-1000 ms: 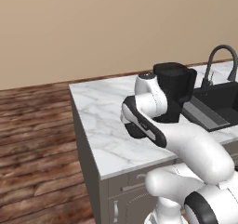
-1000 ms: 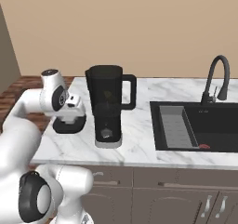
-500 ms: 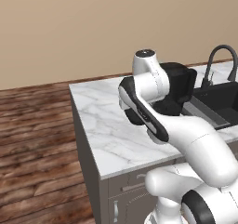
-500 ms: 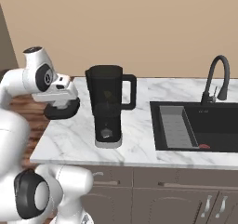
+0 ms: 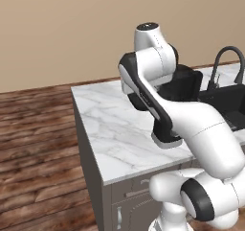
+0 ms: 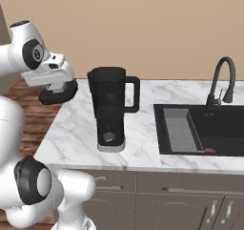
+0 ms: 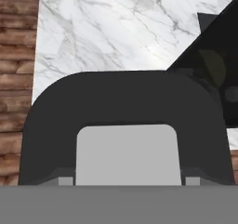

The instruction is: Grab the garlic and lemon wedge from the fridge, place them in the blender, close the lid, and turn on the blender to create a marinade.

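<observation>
My gripper (image 6: 58, 84) is shut on the lid (image 6: 57, 92), a flat black rounded-square cap with a light grey square centre. I hold it in the air above the counter's left end, left of the blender (image 6: 110, 109) and about level with the jar's upper half. In the hand view the lid (image 7: 128, 125) spans the bottom and hides my fingertips. The blender's open top (image 7: 216, 56) lies to the right there. A dull yellowish shape, seemingly the lemon wedge (image 7: 211, 66), shows dimly inside the dark jar. I cannot make out the garlic. The fridge is out of view.
The white marble counter (image 6: 81, 138) ends at its left edge above a wood floor (image 5: 33, 144). A black sink (image 6: 202, 129) with a curved dark faucet (image 6: 220, 78) lies right of the blender. The blender's handle (image 6: 136, 94) sticks out to the right.
The gripper has lifted the lid off the counter beside the blender, up and slightly left. The arm's upper joints swung higher. The blender has not moved.
</observation>
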Controlling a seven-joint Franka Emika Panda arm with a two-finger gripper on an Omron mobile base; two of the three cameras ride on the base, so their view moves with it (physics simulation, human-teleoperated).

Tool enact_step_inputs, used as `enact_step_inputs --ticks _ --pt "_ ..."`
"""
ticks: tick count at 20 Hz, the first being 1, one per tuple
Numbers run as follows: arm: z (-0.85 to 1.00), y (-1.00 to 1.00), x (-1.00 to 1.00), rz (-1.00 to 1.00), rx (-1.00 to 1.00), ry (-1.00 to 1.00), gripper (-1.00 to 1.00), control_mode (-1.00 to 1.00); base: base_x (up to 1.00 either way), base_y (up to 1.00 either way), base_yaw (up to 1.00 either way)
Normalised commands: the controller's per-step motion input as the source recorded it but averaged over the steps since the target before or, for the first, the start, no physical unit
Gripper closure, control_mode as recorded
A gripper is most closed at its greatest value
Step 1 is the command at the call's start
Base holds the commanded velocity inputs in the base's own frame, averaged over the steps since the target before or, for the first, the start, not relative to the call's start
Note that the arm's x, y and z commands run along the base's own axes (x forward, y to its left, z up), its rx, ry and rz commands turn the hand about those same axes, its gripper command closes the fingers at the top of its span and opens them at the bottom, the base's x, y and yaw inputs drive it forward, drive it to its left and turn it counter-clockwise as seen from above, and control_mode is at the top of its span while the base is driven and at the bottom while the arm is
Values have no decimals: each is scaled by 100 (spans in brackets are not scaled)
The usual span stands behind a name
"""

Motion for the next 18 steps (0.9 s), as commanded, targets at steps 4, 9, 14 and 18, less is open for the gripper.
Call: enact_step_inputs --ticks 4,9,14,18 --pt "47 0 0 0 -4 -7 100 -100 0 0 0" --pt "16 -1 0 0 0 -14 100 -100 0 0 0" --pt "0 -17 0 -3 0 -7 100 -100 0 0 0" --pt "0 -30 0 -3 0 -5 100 -100 0 0 0"
